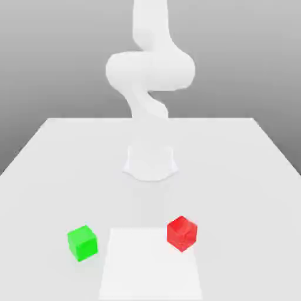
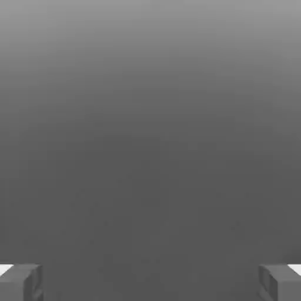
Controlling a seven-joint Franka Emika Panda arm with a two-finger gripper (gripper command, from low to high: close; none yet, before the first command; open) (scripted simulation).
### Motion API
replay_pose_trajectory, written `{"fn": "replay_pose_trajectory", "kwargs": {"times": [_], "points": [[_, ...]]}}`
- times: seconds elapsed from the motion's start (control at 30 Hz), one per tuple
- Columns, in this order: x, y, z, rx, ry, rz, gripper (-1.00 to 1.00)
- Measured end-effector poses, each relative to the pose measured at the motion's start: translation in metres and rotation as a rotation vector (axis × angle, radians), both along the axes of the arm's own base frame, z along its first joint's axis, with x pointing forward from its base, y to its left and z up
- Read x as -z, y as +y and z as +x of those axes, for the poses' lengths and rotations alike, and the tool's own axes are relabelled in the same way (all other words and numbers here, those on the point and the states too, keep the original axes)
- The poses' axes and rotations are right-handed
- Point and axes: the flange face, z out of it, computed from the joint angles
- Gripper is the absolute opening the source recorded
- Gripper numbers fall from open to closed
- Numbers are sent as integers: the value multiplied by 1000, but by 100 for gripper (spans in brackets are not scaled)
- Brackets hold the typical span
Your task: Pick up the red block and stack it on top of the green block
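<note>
White matte table point(image 1: 53, 170) before grey backdrop: your red block point(image 1: 182, 233), a glossy cube with no long axis, sits corner-forward toward the exterior view's right. Green block point(image 1: 82, 242), plain cube, sits well apart toward its left. Gripper point(image 2: 150, 282): fingers spread wide, holding nothing.

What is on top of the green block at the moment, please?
Nothing: the green block has a bare top face. The red block sits apart, to the exterior view's right, on the table. The green block's underside is hidden.
</note>
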Motion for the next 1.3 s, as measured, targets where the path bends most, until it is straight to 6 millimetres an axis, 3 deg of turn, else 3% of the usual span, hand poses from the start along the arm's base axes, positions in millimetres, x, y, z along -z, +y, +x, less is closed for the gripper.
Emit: {"fn": "replay_pose_trajectory", "kwargs": {"times": [0.13,0.3,0.43,0.57,0.63,0.8,0.83,1.07,1.3], "points": [[99,16,38,-126,147,-57,0],[224,39,51,-292,325,-128,0],[325,55,33,-439,473,-188,0],[427,66,-12,-608,638,-254,0],[458,67,-23,-645,672,-267,0],[506,68,-28,-657,683,-272,0],[514,68,-29,-657,683,-272,-100],[515,68,-29,-657,684,-271,-100],[459,67,-29,-657,684,-271,-100]]}}
